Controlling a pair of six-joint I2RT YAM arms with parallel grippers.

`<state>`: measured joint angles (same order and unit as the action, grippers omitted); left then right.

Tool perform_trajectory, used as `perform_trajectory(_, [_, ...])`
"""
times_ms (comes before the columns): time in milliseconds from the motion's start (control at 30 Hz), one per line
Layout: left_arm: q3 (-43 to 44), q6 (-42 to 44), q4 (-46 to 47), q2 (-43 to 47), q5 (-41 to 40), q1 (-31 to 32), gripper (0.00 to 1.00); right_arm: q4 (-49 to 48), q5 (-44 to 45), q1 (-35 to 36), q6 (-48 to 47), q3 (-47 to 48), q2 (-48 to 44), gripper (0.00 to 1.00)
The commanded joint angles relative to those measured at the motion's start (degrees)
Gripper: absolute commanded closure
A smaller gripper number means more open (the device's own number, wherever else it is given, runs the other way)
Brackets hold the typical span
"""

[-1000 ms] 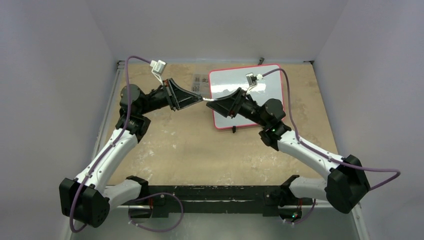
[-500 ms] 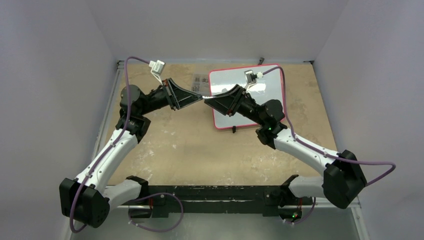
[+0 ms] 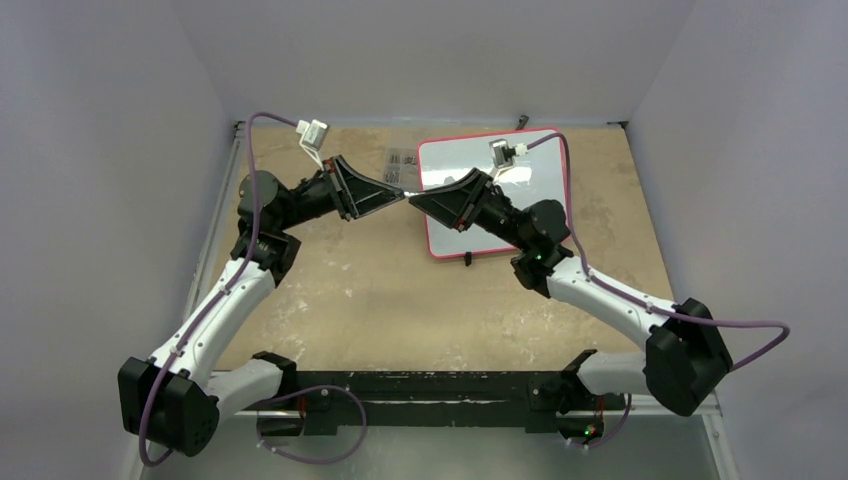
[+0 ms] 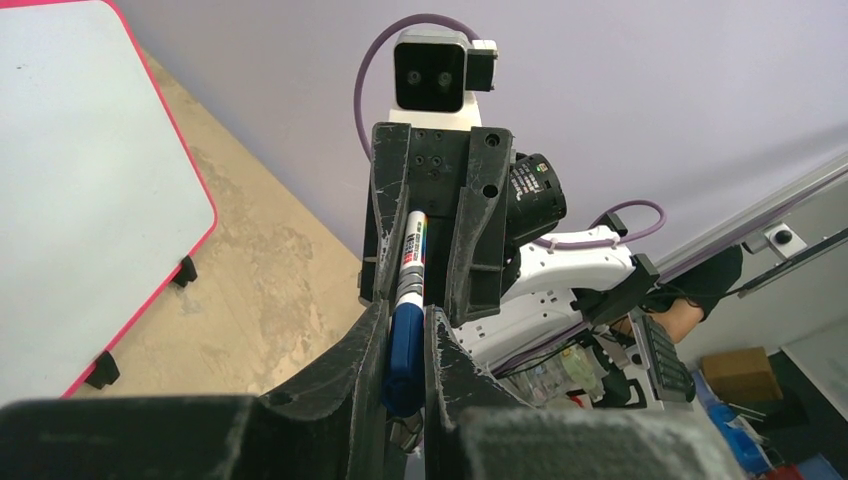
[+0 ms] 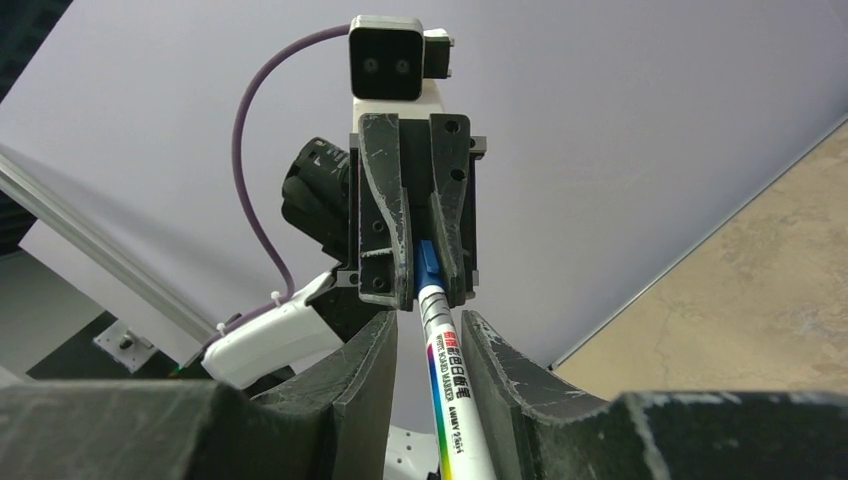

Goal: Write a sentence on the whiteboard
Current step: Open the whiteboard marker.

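- Whiteboard (image 3: 450,160) lies flat on the table (image 3: 350,290), toward the far side and to the right of centre. Its red frame is slightly askew to the back edge, and one black foot (image 3: 467,258) shows at its near edge.
- What I can see of its face is plain glossy white. My right arm reaches across the near part of it.
- My left gripper (image 4: 405,330) and right gripper (image 5: 430,325) meet nose to nose in the air, just beside the board's left edge.
- One marker (image 3: 409,197) bridges the gap between them, lying level along the line of both wrists.
- My left fingers are clamped on its blue cap (image 4: 402,350).
- My right fingers are closing on the white barrel, the rainbow stripe and the printed label facing my right wrist camera.
- Cap and barrel meet in the narrow space between the two sets of fingertips. I cannot tell whether the cap is fully seated or slightly drawn off.
- Neither gripper touches the board.
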<state>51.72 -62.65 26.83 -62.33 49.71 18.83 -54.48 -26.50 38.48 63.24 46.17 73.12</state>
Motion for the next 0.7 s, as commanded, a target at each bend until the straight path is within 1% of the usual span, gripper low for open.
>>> perform_trajectory(0, [-0.32,0.01,1.23,-0.15,1.55,0.70,1.00,-4.23,0.19,0.87,-0.14,3.54,0.23,0.71])
perform_trajectory(367, [-0.46,0.36,1.09,-0.66,1.71,1.56,1.00,-4.81,1.41,1.52,0.56,4.65,1.87,0.70])
perform_trajectory(667, [-0.35,0.69,0.72,-0.80,1.61,1.99,1.00,-4.34,1.81,2.37,-0.03,4.98,2.20,0.74])
